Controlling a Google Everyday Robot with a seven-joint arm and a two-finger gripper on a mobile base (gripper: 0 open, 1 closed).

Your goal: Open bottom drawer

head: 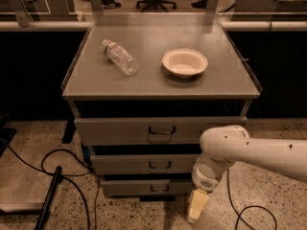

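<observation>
Camera view: gripper (196,207) held low beside the shut bottom drawer (139,188).
Three grey drawer fronts are stacked under the cabinet top (153,40); the bottom drawer, lowest and narrowest, sits at lower centre of the frame, pushed in, its inside hidden and its small dark handle (159,189) untouched. A cream bowl (184,62), empty, is set on the top right of centre, and a clear plastic bottle (120,57) is laid on its side to the left, apart from it. The gripper is hung at lower right of centre, just off the drawer's right end, pointed at the floor (280,186); whether it is apart or together cannot be told. The white arm (254,152) is reached in from the right edge. Black cables (60,163) are looped on the floor at lower left; open floor is left before the drawers.
</observation>
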